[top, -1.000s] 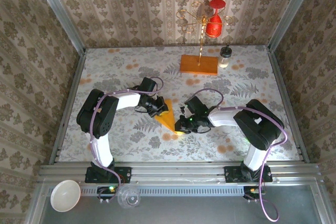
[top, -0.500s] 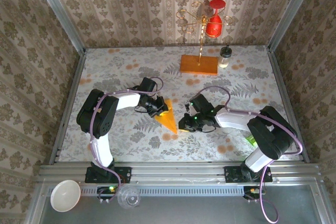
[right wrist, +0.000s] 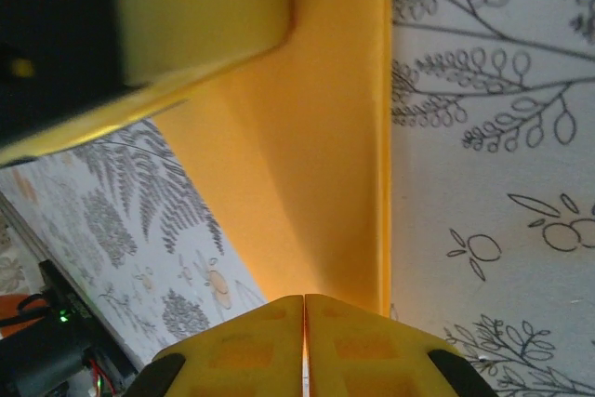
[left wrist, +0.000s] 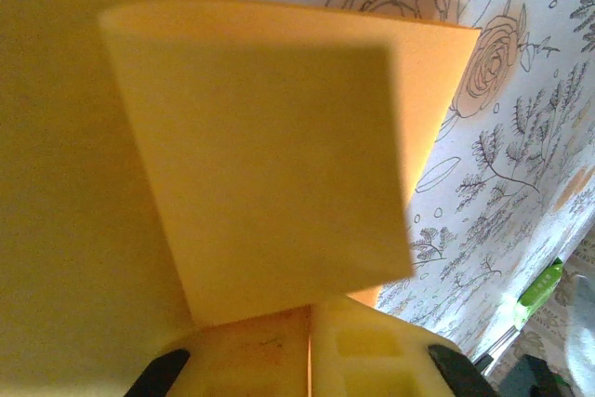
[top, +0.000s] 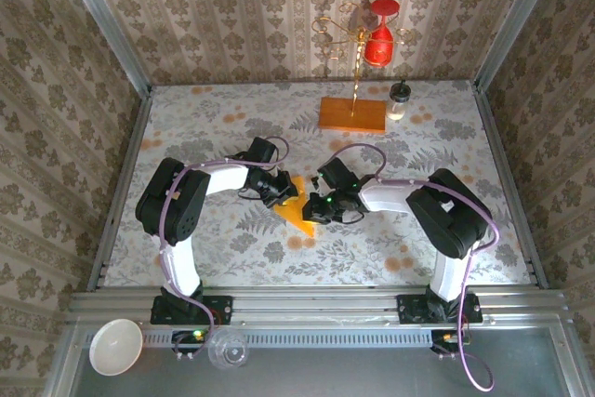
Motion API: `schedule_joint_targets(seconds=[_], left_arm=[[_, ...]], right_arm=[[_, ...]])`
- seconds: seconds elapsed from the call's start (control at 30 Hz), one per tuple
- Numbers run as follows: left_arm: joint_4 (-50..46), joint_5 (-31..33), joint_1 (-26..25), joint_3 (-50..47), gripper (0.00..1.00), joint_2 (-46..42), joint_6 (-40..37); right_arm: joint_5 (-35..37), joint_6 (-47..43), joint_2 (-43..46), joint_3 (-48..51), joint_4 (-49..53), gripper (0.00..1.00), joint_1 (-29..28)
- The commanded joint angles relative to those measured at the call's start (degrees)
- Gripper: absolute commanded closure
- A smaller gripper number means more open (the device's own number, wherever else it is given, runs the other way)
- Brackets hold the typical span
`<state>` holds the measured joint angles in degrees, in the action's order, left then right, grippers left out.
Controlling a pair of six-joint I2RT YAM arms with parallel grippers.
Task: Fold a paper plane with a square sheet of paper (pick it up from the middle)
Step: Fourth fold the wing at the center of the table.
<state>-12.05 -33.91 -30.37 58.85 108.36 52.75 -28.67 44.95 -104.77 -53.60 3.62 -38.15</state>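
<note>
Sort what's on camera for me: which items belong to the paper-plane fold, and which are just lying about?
Part of the job: partly folded orange-yellow paper; left gripper, shut; right gripper, slightly open.

Lying about: wooden block with gold wire stand; red ornament; small bottle; white bowl; clear cup.

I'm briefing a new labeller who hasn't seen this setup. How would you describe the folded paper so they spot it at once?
On the floral table, look to the middle, where the left end effector and right end effector meet. The paper plane lies between them: a thin orange-yellow pointed wedge, unlike the thick brown-orange wooden block at the back.
</note>
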Motion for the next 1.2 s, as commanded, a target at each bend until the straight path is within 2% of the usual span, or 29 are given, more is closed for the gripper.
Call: schedule_joint_targets(seconds=[0.0,0.23,0.43,0.67,0.93,1.17], left_arm=[[-2.7,2.1,-1.4,-1.6,0.89,1.5,0.2],[-0.5,1.3,-1.0,-0.1,0.84,-1.0,-5.1],[2.1,-0.4,1.1,0.3,0.81,0.7,-7.3],[-0.9,0.2,4.0,3.8,0.81,3.6,-10.5],[-3.5,0.7,10.8,8.4,0.8,7.2,-15.2],[-4.8,1.0,14.3,12.6,0.8,9.7,-17.1]], right_arm=[[1.7,-1.7,-1.8,-0.2,2.2,0.89,-0.3],[6.5,-4.9,-3.4,0.4,9.3,0.9,-0.3],[8.6,-5.9,-5.3,0.5,12.7,0.9,-0.3],[11.7,-6.8,-6.8,0.3,16.6,0.9,-0.3],[13.1,-7.1,-7.1,1.0,17.8,0.91,-0.3],[12.5,-6.5,-6.5,1.1,17.1,0.91,-0.3]])
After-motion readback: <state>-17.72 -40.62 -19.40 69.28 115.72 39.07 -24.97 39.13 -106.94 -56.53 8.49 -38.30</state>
